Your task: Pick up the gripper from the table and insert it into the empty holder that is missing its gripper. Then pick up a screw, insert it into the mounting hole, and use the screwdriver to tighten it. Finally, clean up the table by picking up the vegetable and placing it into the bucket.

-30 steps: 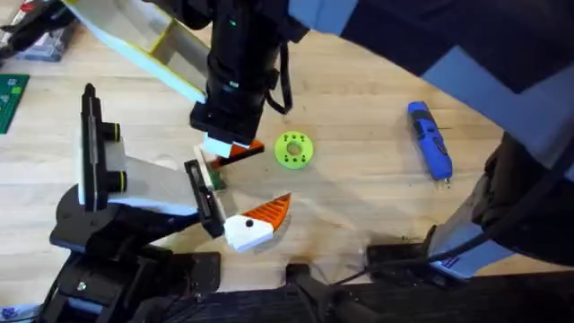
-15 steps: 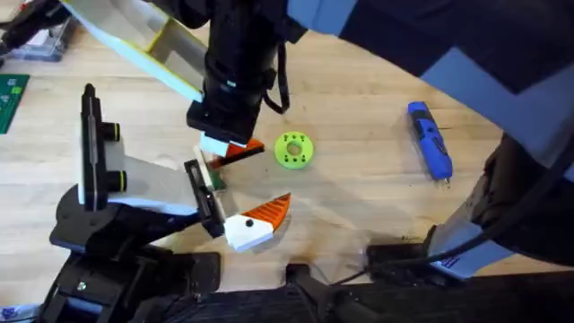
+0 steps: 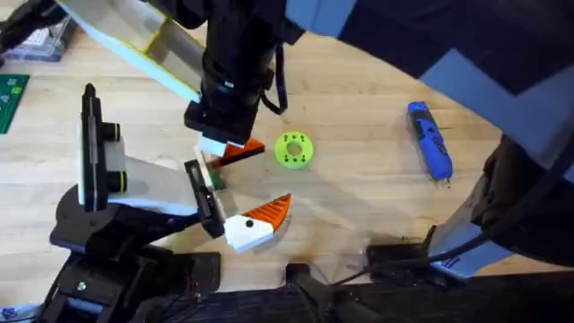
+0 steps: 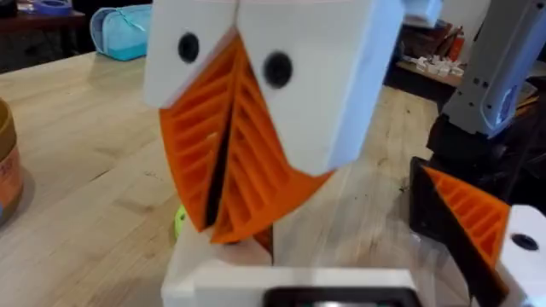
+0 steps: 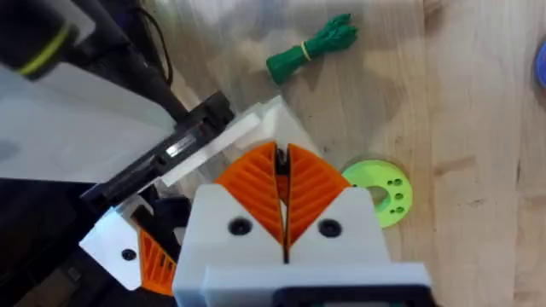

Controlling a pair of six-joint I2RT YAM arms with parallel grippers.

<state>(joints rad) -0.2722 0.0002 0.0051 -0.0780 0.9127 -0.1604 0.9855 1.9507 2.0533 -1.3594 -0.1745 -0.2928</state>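
The table [image 3: 359,90] carries the screwdriver [image 3: 430,141], a green perforated disc [image 3: 294,150] and a green vegetable bundle [image 5: 311,49].

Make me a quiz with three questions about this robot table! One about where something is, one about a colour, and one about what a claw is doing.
1. Where is the screwdriver?
A. Held in a claw
B. Lying on the table
C. Standing on the round disc

2. What colour is the round disc with holes?
A. Green
B. Red
C. Black

3. How are the right claw's orange pads?
A. Spread wide apart
B. Pressed together
C. Squeezing the screwdriver

Answers: 1 B, it lies flat on the wood, to the right of the disc in the overhead view. 2 A, it is bright green. 3 B, the right wrist view shows the pads meeting.
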